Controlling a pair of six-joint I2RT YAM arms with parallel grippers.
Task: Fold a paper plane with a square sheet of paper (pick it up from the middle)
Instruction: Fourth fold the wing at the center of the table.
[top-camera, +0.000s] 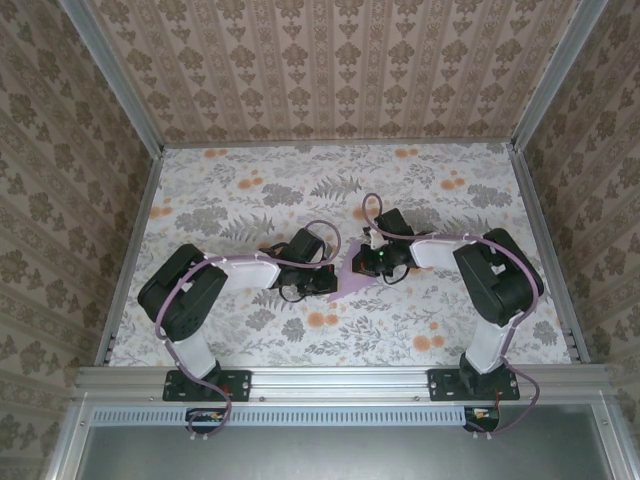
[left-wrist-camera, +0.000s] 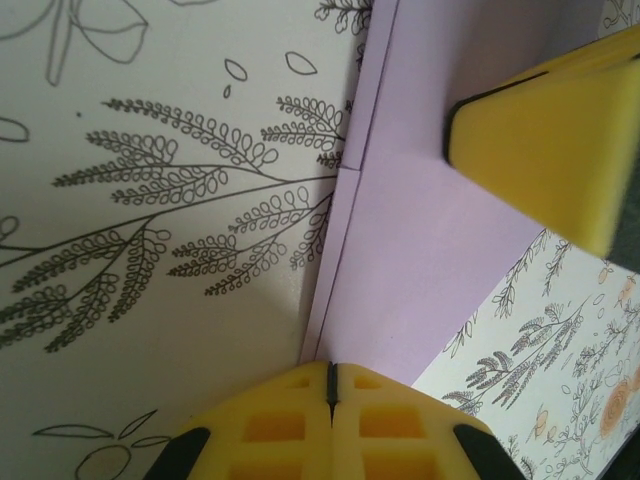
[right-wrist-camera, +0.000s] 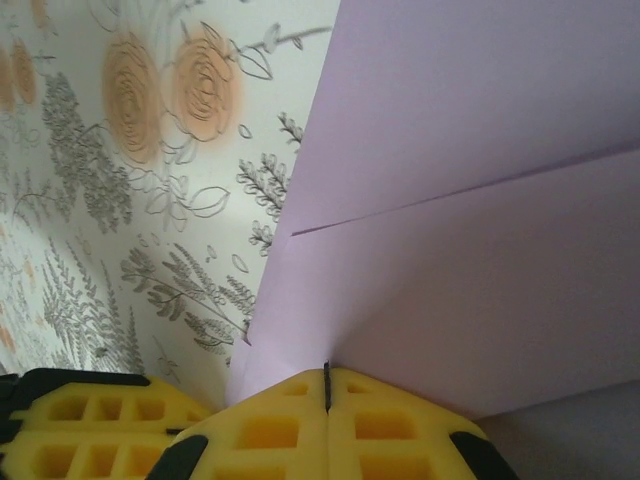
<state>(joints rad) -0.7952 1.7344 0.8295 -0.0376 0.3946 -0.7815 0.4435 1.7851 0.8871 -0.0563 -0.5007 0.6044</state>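
The partly folded sheet of paper (top-camera: 352, 284) lies between both grippers, with the left gripper (left-wrist-camera: 332, 385) at the sheet's left edge and the right gripper (right-wrist-camera: 326, 380) over its middle, each closed and pressing on the sheet.

Your left arm (top-camera: 190, 290), right arm (top-camera: 495, 275), black joints, white links, purple cables (top-camera: 336, 238) behind the tools, yellow fingers (left-wrist-camera: 275, 425), square pockets.
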